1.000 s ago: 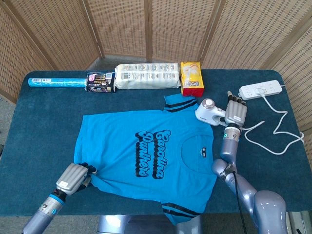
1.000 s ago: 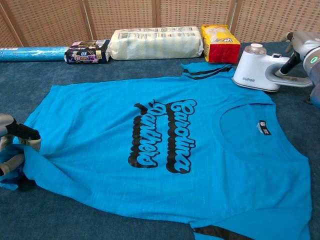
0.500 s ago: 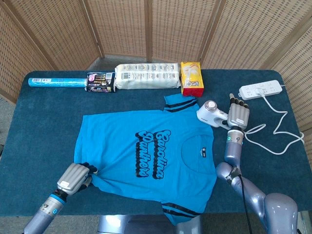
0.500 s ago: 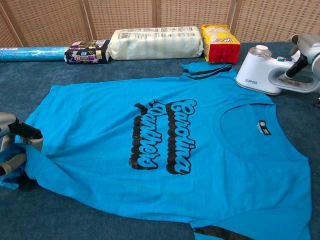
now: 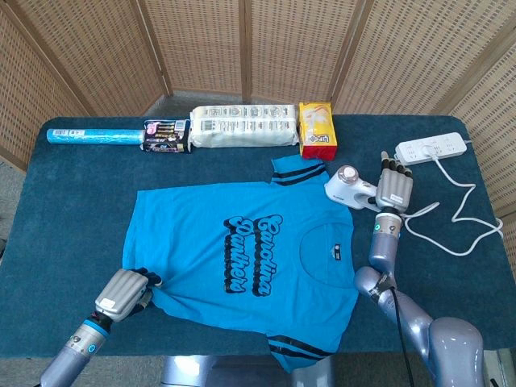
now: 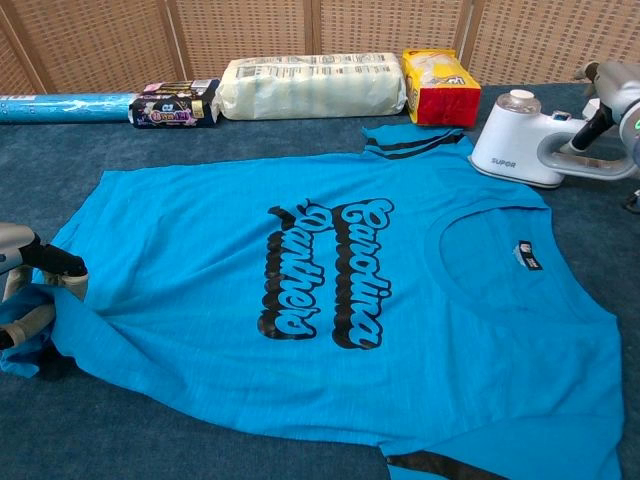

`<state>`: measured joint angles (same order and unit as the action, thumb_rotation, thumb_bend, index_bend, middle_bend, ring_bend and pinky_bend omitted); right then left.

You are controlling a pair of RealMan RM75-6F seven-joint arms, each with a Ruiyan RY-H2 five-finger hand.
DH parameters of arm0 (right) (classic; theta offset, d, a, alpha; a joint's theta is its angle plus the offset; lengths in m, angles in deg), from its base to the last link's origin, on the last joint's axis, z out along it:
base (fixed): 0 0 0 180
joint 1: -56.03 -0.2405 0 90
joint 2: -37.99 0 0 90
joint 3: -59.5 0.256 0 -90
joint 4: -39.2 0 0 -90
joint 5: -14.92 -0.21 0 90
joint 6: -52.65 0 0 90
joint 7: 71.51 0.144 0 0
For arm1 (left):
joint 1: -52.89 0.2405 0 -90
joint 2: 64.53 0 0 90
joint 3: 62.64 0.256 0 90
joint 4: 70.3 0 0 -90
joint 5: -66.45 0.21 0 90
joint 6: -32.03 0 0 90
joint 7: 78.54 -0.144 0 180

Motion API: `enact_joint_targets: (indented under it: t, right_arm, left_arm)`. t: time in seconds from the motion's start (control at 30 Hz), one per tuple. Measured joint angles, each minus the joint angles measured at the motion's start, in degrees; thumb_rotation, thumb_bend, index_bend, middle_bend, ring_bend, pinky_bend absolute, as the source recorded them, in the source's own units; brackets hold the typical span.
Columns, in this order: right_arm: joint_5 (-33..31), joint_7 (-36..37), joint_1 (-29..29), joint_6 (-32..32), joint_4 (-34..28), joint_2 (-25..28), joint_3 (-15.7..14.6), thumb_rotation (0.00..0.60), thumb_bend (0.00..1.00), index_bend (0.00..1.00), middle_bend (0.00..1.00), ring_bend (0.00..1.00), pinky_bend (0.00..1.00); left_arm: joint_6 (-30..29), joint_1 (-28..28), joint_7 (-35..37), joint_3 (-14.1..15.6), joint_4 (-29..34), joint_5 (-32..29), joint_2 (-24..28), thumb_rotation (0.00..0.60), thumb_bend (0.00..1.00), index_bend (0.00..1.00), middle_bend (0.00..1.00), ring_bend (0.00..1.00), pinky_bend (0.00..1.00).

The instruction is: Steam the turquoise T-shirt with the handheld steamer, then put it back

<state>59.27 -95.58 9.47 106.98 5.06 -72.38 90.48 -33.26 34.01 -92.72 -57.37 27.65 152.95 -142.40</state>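
- Turquoise T-shirt (image 5: 242, 258) lies spread flat on the dark blue table (image 5: 72, 201), black script across its chest, its collar toward my right side and its hem toward my left.
- My left hand (image 5: 121, 294) sits at the near hem corner, fingers curled in and pinching the fabric; from the chest view that corner (image 6: 35, 320) is lifted and bunched between my fingertips (image 6: 45, 262).
- Small folds run out from that pinch into the cloth beside it.
- Over to my right hand (image 5: 393, 189): it is wrapped on the handle of the handheld steamer (image 5: 348, 185), fingers closed around it.
- Chest view shows the white steamer (image 6: 520, 150) just past the shirt's shoulder, its base right at the cloth's edge; whether it rests on the table or hangs just above, I cannot tell.
- One striped sleeve (image 5: 298, 171) lies between the steamer and the yellow-and-red packet (image 5: 317, 129) behind it.
- Along the far edge: a white wrapped pack (image 5: 242, 126) touching the packet, a small dark packet (image 5: 167, 135) to its left, then a blue roll (image 5: 93, 137).
- A white power strip (image 5: 431, 148) sits at the far right corner, its cord (image 5: 459, 218) looping over the table near my right forearm.
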Motion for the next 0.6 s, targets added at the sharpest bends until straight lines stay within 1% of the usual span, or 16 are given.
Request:
enact_joint_targets:
  t: [0.23, 0.3, 0.37, 0.4, 0.47, 0.6]
  right_arm:
    - [-0.18, 0.2, -0.83, 0.13, 2.68, -0.75, 0.57, 0.6, 0.29, 0.08, 0.17, 0.15, 0.13]
    - [-0.12, 0.23, -0.7, -0.3, 2.76, -0.76, 0.42, 0.6, 0.29, 0.04, 0.14, 0.11, 0.09]
    - [-0.17, 0.25, -0.36, -0.91, 2.42, -0.55, 0.26, 0.6, 0.31, 0.0, 0.06, 0.02, 0.02]
    - [-0.2, 0.17, -0.13, -1.3, 2.07, -0.35, 0.15, 0.6, 0.32, 0.0, 0.03, 0.01, 0.01]
    - [0.08, 0.12, 0.57, -1.6, 0.92, 0.24, -0.37, 0.6, 0.32, 0.0, 0.01, 0.0, 0.0]
    - [1.17, 0.8, 1.9, -0.57, -1.14, 1.17, -1.3, 0.6, 0.31, 0.0, 0.0, 0.0, 0.0]
  left_arm:
    - [-0.21, -0.07, 0.01, -0.24, 0.19, -0.01, 0.1, 0.6, 0.54, 0.56, 0.55, 0.45, 0.56]
    - [-0.09, -0.07, -0.02, -0.17, 0.12, -0.04, 0.08, 0.6, 0.54, 0.56, 0.55, 0.45, 0.56]
    - [0.06, -0.09, -0.04, -0.05, 0.05, -0.05, 0.06, 0.6, 0.54, 0.56, 0.55, 0.45, 0.56]
    - [0.11, -0.1, -0.04, 0.01, 0.0, -0.01, 0.04, 0.6, 0.54, 0.56, 0.55, 0.45, 0.56]
    - [0.11, -0.12, 0.0, 0.03, -0.05, 0.08, -0.02, 0.6, 0.54, 0.56, 0.55, 0.45, 0.56]
    - [0.07, -0.19, 0.1, 0.03, -0.06, 0.32, -0.2, 0.6, 0.54, 0.56, 0.55, 0.45, 0.56]
